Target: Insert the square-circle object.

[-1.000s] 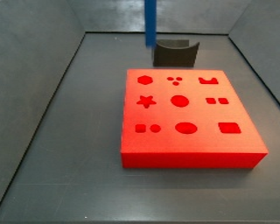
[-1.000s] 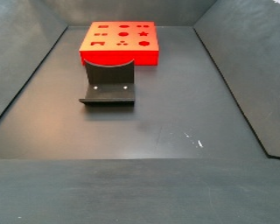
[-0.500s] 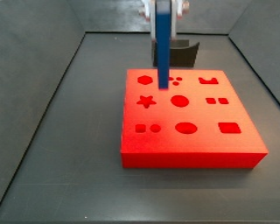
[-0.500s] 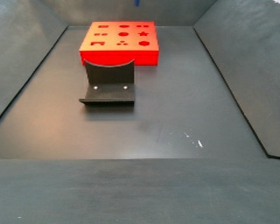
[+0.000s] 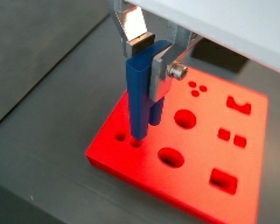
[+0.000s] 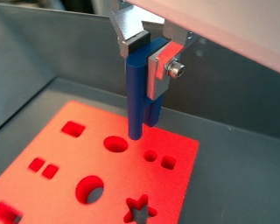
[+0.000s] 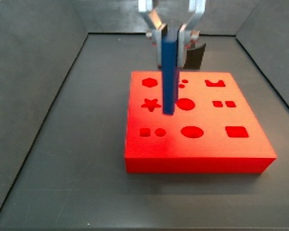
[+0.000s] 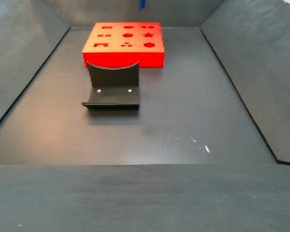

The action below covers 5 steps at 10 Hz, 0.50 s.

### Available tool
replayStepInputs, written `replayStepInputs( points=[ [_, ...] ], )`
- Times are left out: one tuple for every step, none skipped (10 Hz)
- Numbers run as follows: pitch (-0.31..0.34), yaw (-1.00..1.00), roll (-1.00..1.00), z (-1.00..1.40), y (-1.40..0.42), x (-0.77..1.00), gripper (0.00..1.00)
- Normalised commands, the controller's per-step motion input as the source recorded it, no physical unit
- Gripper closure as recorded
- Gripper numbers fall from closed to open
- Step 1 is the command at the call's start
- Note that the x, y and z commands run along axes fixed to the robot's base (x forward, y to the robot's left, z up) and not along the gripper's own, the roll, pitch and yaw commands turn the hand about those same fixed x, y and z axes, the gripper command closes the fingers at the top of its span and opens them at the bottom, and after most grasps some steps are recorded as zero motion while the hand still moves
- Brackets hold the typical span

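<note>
My gripper (image 7: 169,27) is shut on the square-circle object (image 7: 169,72), a slim bright blue bar that hangs upright with its two prongs down. The silver fingers (image 5: 166,66) clamp its upper end in both wrist views, where the gripper (image 5: 149,54) (image 6: 145,52) and the bar (image 5: 140,96) (image 6: 139,96) show. The prong tips are well above the red board (image 7: 201,149), near its small circle-and-square cut-outs (image 6: 160,160). They do not touch the board. The board (image 8: 126,56) lies at the far end in a side view; the gripper and most of the bar are out of that view.
The fixture (image 8: 111,91) stands on the dark floor in front of the board in a side view, and behind the board (image 7: 193,50) in a side view. Grey walls enclose the floor. The board has several other cut-outs, such as a star (image 7: 150,105) and a large circle (image 7: 187,105).
My gripper has come down and forward with the blue bar, from above the fixture at the back to well above the board's left part.
</note>
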Motion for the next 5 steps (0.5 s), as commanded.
replayStepInputs(
  points=[
    [0.037,-1.00,0.05,-0.26,-0.03,0.00,1.00],
    [0.051,-1.00,0.07,-0.28,0.00,-0.02,1.00],
    [0.099,-0.98,0.09,-0.28,0.00,-0.06,1.00],
    [0.154,-0.95,0.09,-0.16,0.00,-0.10,1.00],
    [0.160,-0.94,0.08,-0.05,0.00,-0.09,1.00]
  ],
)
